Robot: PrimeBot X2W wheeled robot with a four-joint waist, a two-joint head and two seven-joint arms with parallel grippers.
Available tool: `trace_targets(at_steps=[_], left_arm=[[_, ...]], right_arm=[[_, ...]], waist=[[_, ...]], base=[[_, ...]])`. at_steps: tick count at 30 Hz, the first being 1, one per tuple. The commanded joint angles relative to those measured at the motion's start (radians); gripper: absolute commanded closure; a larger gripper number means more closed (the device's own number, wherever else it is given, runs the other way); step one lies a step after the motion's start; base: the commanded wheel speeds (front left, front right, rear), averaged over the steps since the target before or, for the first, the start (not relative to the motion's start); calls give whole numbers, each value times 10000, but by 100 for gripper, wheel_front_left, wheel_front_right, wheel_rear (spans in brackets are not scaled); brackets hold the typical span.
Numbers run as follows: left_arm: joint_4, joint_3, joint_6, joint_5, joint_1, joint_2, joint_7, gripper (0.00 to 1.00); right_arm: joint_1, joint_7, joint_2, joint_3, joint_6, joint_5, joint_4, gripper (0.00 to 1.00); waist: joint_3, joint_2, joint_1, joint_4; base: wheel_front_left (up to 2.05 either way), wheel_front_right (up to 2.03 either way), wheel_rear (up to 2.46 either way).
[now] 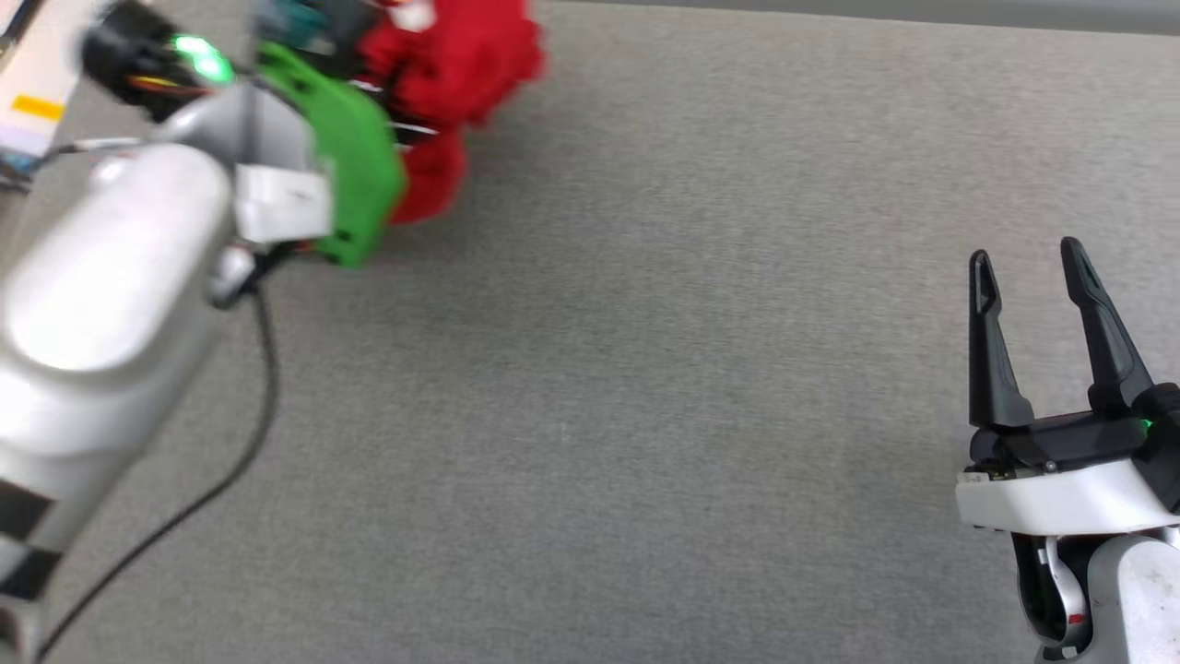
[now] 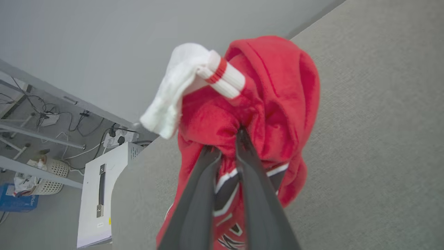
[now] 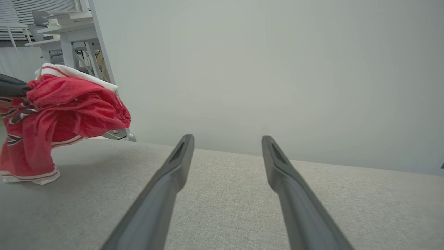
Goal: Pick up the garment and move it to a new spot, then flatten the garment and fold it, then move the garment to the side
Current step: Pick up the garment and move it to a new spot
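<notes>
Garment grab underway. Red basketball-style T-shirt with white sleeves and striped trim [image 2: 274,104] hangs bunched in the upper left of the head view. The left gripper [image 2: 227,139] has its two dark fingers pressed together on a fold of red cloth, pinching the shirt. In the right wrist view, at the left of frame, most of the shirt is lifted but its lower hem touches the grey fabric tabletop [image 1: 664,415]. The right gripper [image 1: 1028,258], at the lower right of the head view, has its fingers spread, holds nothing, and sits well apart from the shirt.

Risks, judged:
- The pinch takes only a small bunch, so the cloth could slide out during a fast swing.
- The hem dragging on the textured top could tug the fold free or twist the wad tighter, making flattening harder.
- The thin black cable [image 1: 263,369] trailing from the left arm across the lower left of frame could snag the hanging cloth or the arm.
- The shirt is near the table's far-left corner. A drop here may go over the edge toward the white cabinet [image 2: 100,194] at the lower left of the left wrist view.

Room: the table's far edge runs along the top of the head view. The centre and right of the tabletop are bare, with wide space for a new spot.
</notes>
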Motion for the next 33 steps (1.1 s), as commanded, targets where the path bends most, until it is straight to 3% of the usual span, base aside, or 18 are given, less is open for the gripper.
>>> trace_targets(at_steps=[1, 12, 20, 25, 29, 33], left_arm=[[-124, -176, -17, 183, -193, -368, -133, 100], [588, -2089, -17, 487, -444, -3157, -1302, 100], [1981, -3477, -17, 723, -287, -4988, -2170, 100], [2344, -3787, -17, 921, 511, -5564, -2125, 100], [2055, -3798, -17, 1796, 1726, -5685, -1273, 100], [1882, -3800, -17, 1909, 2171, -5708, -1133, 100]], right_arm=[[50, -92, 28, -61, -9, 59, -15, 0], [-78, -92, 187, -756, -9, 276, -108, 0], [-85, -92, 192, -1470, -9, 935, -125, 0], [-159, -92, 193, -1582, -9, 1094, -121, 0], [-244, -92, 193, -1521, -9, 1121, -91, 0], [-288, -92, 194, -1519, -9, 1079, -35, 0]], waist=[[-67, -1, 0, -602], [281, -1, 0, -2338], [774, -1, 0, -3051], [1060, -1, 0, -3212], [1193, -1, 0, -3285], [1175, -1, 0, -3201]], base=[[0, 0, 0], [0, 0, 0], [0, 0, 0], [0, 0, 0], [0, 0, 0], [0, 0, 0]])
